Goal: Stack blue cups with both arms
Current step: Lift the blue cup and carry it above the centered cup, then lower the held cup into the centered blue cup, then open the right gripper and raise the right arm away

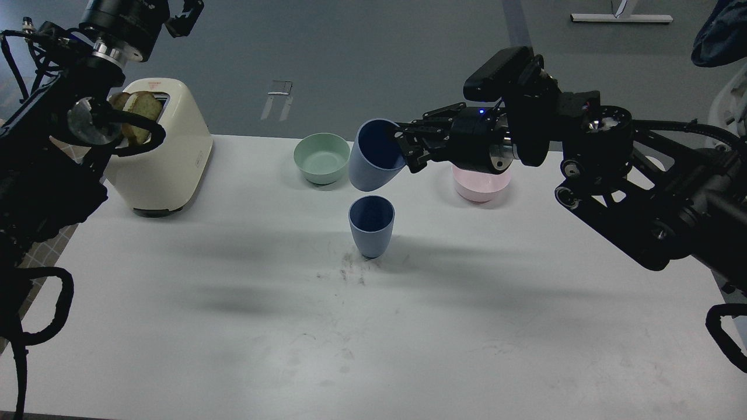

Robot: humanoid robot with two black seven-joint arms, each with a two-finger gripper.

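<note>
One blue cup (pixel 371 226) stands upright at the middle of the white table (pixel 373 326). My right gripper (pixel 405 150) is shut on the rim of the second blue cup (pixel 373 156), which hangs tilted in the air just above and slightly behind the standing cup, apart from it. My left gripper (pixel 185 11) is high at the top left, above the toaster, partly cut by the view's edge; I can't tell its fingers apart.
A cream toaster (pixel 166 151) with bread in it stands at the back left. A mint-green bowl (pixel 321 157) sits behind the cups. A pink bowl (pixel 478 185) at back right is partly hidden by my right arm.
</note>
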